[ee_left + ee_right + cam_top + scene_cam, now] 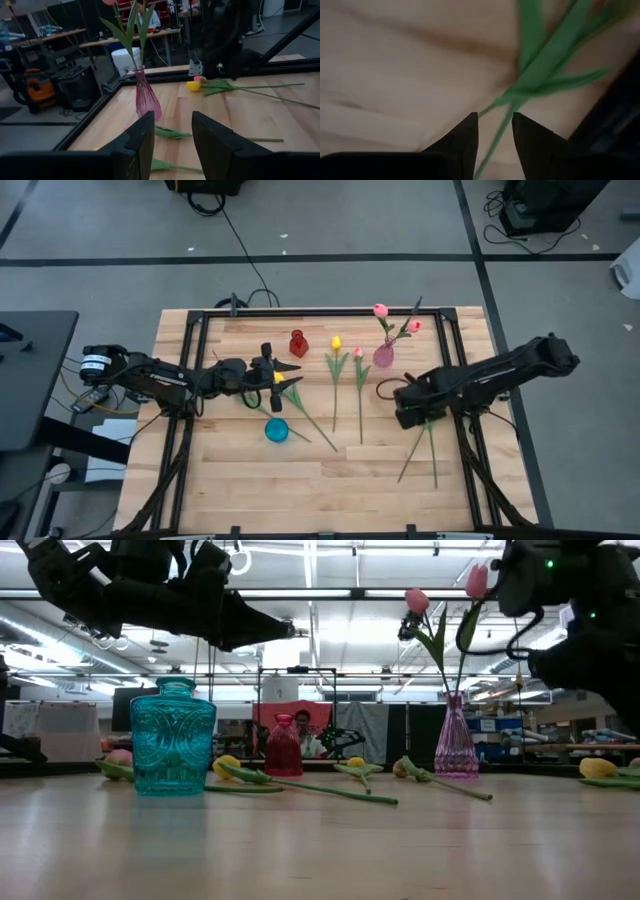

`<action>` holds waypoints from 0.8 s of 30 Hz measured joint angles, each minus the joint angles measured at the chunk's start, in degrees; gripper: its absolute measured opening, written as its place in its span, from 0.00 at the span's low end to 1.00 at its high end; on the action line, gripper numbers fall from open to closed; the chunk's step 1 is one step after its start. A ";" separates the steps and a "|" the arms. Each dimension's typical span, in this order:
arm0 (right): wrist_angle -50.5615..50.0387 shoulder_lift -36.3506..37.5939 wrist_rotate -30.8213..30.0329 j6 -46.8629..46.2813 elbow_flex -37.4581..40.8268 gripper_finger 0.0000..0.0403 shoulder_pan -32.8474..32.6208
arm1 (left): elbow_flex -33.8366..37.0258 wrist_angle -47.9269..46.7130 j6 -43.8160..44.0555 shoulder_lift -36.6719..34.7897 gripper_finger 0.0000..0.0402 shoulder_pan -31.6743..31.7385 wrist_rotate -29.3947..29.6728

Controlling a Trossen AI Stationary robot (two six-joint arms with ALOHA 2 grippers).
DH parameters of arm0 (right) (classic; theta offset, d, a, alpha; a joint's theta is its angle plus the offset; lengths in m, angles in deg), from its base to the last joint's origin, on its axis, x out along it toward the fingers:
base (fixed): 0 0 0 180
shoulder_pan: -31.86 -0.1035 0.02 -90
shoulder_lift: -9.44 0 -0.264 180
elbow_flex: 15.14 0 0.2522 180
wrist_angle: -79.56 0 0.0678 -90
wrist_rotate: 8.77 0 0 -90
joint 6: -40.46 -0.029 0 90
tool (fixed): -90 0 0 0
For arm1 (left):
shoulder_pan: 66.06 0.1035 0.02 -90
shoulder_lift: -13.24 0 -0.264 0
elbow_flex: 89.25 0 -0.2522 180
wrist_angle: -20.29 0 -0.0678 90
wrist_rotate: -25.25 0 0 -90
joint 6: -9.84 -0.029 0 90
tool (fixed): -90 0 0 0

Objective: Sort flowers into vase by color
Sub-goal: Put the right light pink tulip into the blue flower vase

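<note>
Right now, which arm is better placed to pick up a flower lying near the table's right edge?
The right arm. Its claw is open just above a green stem, which runs between its fingers. The left claw hovers far away, near the red vase.

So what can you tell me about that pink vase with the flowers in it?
The pink vase looks like translucent glass, ribbed, with a bulbous base narrowing to a slim neck. It stands upright on the wooden table, toward the far edge on the right arm's side. Two pink tulips on green stems with long leaves rise from its neck and lean apart. Other flowers lie on the table near its base; whether any touch it is unclear. Neither end effector touches it.
</note>
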 joint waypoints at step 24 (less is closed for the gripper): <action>14.94 -7.81 3.97 -9.38 7.91 0.32 -6.10 | 0.00 1.13 -4.40 0.00 0.34 0.00 2.15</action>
